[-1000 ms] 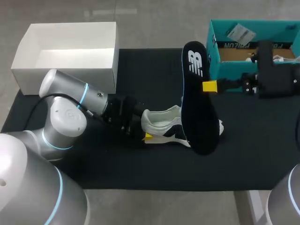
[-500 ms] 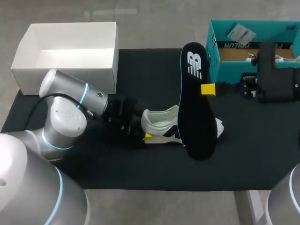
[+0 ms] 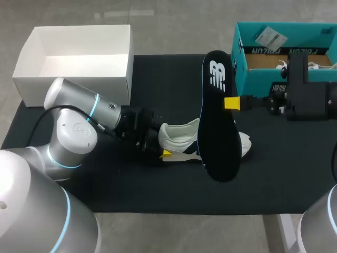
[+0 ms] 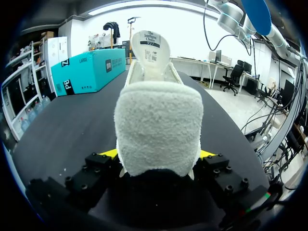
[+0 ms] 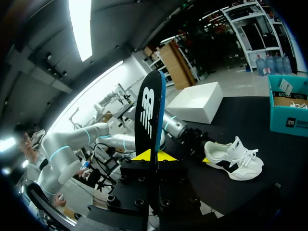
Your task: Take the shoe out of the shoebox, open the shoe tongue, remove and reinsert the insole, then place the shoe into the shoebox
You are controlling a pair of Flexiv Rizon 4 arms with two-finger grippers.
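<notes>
The shoe [image 3: 180, 137] stands on its sole on the black mat [image 3: 174, 79], out of the shoebox [image 3: 253, 78]. Fingers of the left gripper [image 4: 158, 155] clasp the shoe's padded heel from both sides. The insole [image 3: 218, 137] is out of the shoe and hangs on edge above the shoe's toe half, pinched at mid-length by the fingers of the right gripper [image 5: 154, 155]. Beyond the shoe's toe end sits the open teal shoebox. The open white box [image 3: 79, 39] sits beyond the shoe's heel end.
</notes>
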